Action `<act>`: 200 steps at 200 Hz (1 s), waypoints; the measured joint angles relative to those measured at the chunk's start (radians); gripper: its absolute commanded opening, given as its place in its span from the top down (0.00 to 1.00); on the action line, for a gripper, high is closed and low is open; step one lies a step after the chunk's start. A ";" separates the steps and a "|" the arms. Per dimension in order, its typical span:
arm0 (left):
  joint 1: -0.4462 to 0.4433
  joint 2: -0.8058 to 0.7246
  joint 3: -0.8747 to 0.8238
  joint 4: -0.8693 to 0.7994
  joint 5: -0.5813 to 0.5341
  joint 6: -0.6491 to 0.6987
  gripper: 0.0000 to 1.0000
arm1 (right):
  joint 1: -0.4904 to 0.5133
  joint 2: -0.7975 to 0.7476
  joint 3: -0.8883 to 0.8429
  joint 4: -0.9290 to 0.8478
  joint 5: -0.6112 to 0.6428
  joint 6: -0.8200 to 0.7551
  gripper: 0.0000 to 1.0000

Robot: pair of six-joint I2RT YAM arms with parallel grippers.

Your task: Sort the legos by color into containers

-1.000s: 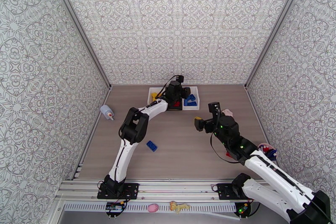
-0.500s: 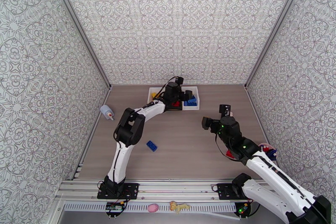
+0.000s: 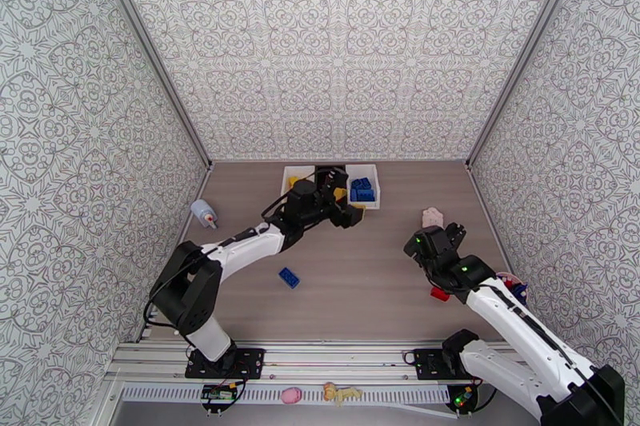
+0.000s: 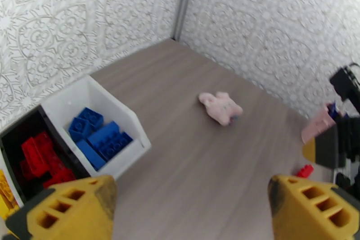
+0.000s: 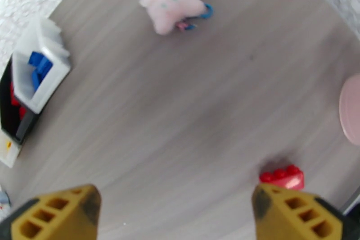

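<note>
Tabletop of grey-brown wood grain, seen from above, with patterned walls on three sides and two white robot arms reaching in from the near edge.

At the far left, close to the wall, a small pale bottle lies on its side. Right of it, near the middle of the table, a single blue brick lies loose, well apart from everything else.

Against the far wall stand three small open bins touching in a row.
- The left white bin holds yellow bricks.
- The black bin in the middle holds several red bricks; from above, the left arm covers much of it.
- The right white bin holds a loose heap of blue bricks.

The left gripper hangs just near of the bins. Its yellow-tipped fingers are spread wide, with bare table between them and nothing held.

Further right, a pink lumpy toy lies by itself on the table. Nearer than the toy, a lone red brick sits on the wood, close beside the right arm.

The right gripper hovers over this part of the table. Its fingers are also spread wide and hold nothing, and the red brick lies just ahead of the fingertip on the right of the wrist view. A pink rounded object shows at the far right edge, too cropped to identify.
</note>
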 measured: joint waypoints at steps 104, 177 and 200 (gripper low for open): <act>-0.086 -0.212 -0.126 -0.212 0.302 0.287 0.00 | -0.220 -0.002 -0.177 -0.050 -0.135 0.215 0.17; -0.096 -0.212 -0.126 -0.270 0.343 0.336 0.00 | -0.314 0.043 -0.274 0.063 -0.211 0.214 0.19; -0.102 -0.212 -0.126 -0.272 0.346 0.349 0.00 | -0.324 0.069 -0.286 0.095 -0.230 0.215 0.25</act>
